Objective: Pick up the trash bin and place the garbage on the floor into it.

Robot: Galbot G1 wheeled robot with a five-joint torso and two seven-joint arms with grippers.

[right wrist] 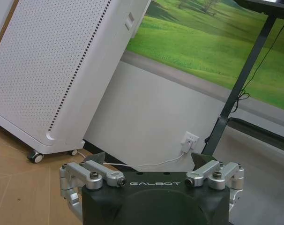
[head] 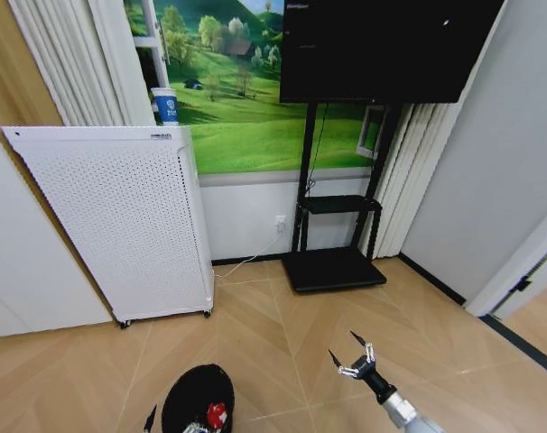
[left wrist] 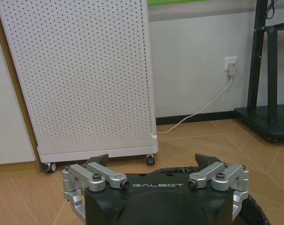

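Observation:
The black trash bin (head: 188,397) stands on the wooden floor at the bottom edge of the head view. Inside it lies a red-and-white piece of garbage (head: 217,415), with a pale item partly cut off beside it. My left gripper (left wrist: 152,159) hovers just over the bin's rim (left wrist: 172,169) with its fingers spread apart, open; one fingertip (head: 150,419) shows just left of the bin. To the right of the bin my right gripper (head: 343,345) hangs open above bare floor, nothing between its fingers; it is also in the right wrist view (right wrist: 149,157).
A tall white perforated appliance (head: 120,225) on castors stands against the wall behind the bin. A black TV stand (head: 335,267) sits at centre right; a cable runs from the white appliance to a wall socket (head: 280,223). Open floor lies around the right gripper.

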